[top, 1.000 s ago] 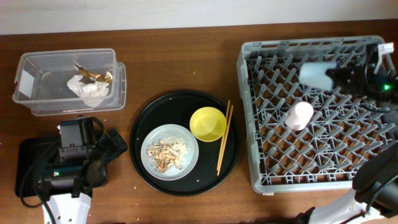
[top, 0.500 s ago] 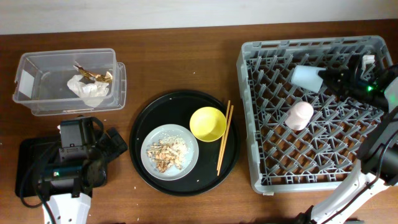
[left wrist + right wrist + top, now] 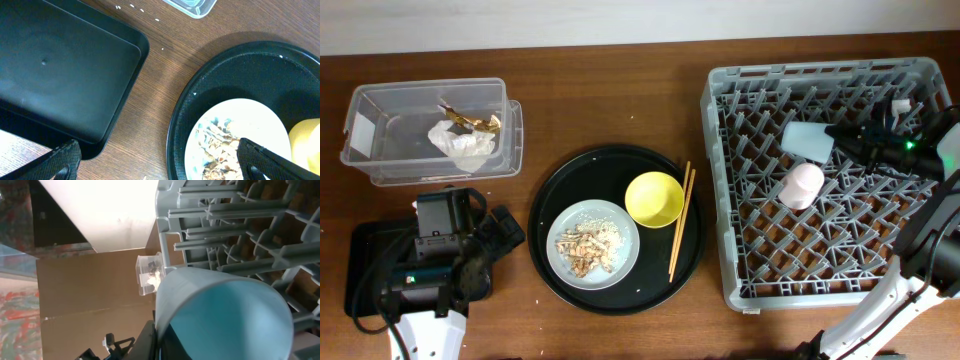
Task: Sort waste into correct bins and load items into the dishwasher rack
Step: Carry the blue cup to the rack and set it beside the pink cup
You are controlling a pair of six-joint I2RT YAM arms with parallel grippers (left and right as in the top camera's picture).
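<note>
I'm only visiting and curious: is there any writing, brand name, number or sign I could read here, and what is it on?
No text can be read in any view.
White patch on the end of the clear box: perhaps a label, too small to read.
Dishwasher rack and small blue cup: no markings show.

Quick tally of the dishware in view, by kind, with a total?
Cups: 2, the small blue cup and the small pink cup
Bowls: 1, the yellow bowl
Plates: 1, the grey round plate
Chopsticks: 1 pair of thin wooden chopsticks
Total: 5, counting the pair as one
</note>
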